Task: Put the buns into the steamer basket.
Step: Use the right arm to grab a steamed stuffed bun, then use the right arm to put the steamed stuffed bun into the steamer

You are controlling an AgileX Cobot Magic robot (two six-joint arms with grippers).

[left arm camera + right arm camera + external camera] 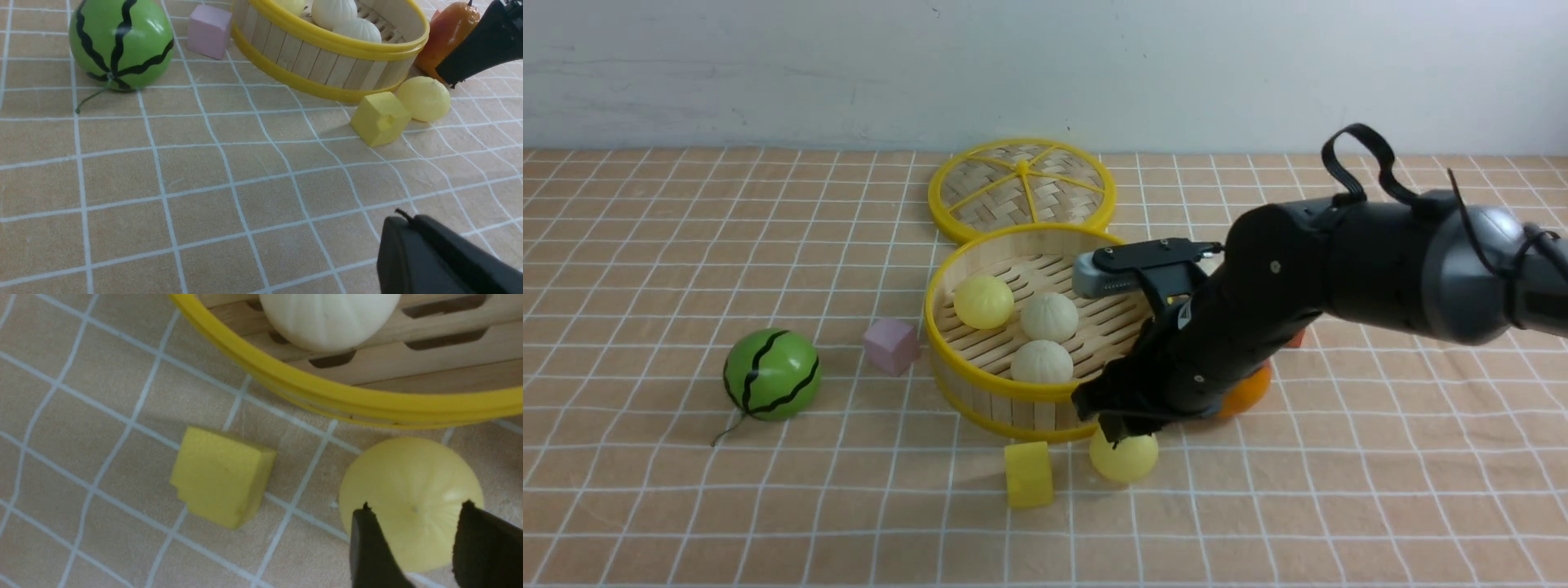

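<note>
Three buns lie in the basket (992, 404): a yellow one (984, 302) at 10 o'clock on the slatted floor and two white ones (1049, 317) (1041, 362) near the middle and at 6 o'clock. A fourth, the loose yellow bun (1127, 459), sits on the worktop (686, 506) just outside the wall at the basket's 5 o'clock. I count no others, though the right arm may hide one.

My right pincer (416, 506) hangs right over the loose bun, part open, its tips straddling the crown. It grips nothing yet, and I cannot tell if it touches. Only a dark corner of the left pincer (429, 249) shows, but it is shut.

I judge the job well past half, with this bun left to grasp and lift over the rim.

A yellow cube (1027, 474) crowds the bun at its 9 o'clock, and an orange fruit (1250, 390) sits at 2. The lid (1021, 189), pink cube (892, 345) and watermelon ball (772, 374) lie well clear.
</note>
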